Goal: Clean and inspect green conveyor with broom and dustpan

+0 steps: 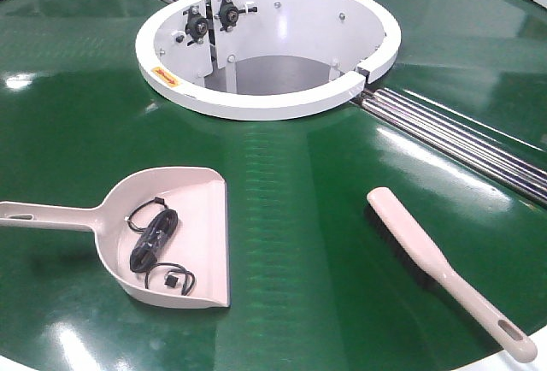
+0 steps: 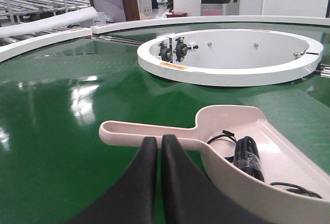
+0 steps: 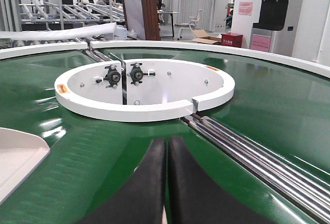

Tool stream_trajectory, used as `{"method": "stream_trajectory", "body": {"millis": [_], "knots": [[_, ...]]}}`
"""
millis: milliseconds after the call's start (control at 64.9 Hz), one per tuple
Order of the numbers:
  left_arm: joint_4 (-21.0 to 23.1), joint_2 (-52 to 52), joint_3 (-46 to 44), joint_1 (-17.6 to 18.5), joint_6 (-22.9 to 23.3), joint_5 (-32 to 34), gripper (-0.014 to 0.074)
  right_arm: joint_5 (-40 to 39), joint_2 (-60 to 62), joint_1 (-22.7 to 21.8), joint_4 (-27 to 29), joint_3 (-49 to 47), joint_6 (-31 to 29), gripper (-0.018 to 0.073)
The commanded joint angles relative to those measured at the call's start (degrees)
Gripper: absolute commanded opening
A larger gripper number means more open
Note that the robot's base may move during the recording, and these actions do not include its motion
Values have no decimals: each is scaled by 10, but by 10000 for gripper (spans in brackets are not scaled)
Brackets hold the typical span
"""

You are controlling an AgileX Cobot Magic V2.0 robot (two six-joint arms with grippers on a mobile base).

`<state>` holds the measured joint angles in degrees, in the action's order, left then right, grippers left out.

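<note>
Dustpan (image 2: pixel 242 146) handle lies just beyond closed left pincer (image 2: pixel 159 144), seemingly untouched.

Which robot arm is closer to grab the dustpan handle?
Probably the left. Its shut gripper sits right by the dustpan handle; the right gripper, also shut, sees only the pan's edge.

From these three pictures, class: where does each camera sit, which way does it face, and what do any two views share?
Exterior front: high, looking down on the green conveyor, dustpan and broom; no robot parts visible.
Left wrist: low behind the shut left gripper, facing the dustpan handle.
Right wrist: low behind the shut right gripper, facing the rollers.
All share the white rim.
</note>
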<state>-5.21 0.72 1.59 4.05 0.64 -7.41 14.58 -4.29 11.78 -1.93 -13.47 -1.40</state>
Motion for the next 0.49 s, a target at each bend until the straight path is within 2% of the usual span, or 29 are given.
{"method": "stream_trajectory", "body": {"millis": [0, 154, 339, 477], "knots": [[5, 8, 5, -2, 7, 38, -6, -44, -8, -2, 0, -16, -1, -8], [5, 8, 5, -2, 7, 38, -6, -44, -8, -5, -2, -16, -2, -8], [5, 8, 5, -2, 7, 38, -6, -29, -8, -86, -11, -9, 18, -8], [5, 8, 5, -2, 7, 38, -6, -88, -8, -110, -16, 51, 31, -8]]}}
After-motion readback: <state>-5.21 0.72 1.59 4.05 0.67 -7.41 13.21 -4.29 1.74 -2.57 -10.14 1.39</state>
